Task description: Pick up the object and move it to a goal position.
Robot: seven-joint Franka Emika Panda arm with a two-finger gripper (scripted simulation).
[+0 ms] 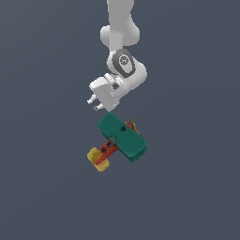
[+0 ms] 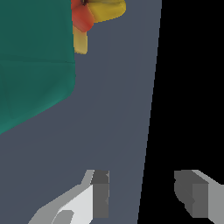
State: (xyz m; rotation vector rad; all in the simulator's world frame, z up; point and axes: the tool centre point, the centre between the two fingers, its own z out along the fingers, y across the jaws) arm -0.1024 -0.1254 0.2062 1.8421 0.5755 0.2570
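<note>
Approach stage, before any grasp. The hand (image 1: 97,104) stands spread wide and holds nothing; in the wrist view its 2 fingers (image 2: 101,192) show bare bench (image 2: 113,113) between them. The toy airplane (image 1: 121,138) lies flat on the bench just beside the hand, nearer the camera, its teal wing (image 1: 123,135) uppermost, the yellow tail block (image 1: 99,160) toward the exterior view's left and the propeller (image 1: 132,123) on its far right side. I judge the hand still off-centre: I would shift it over the wing, align the fingers across the wing's narrow width, then descend and close.
</note>
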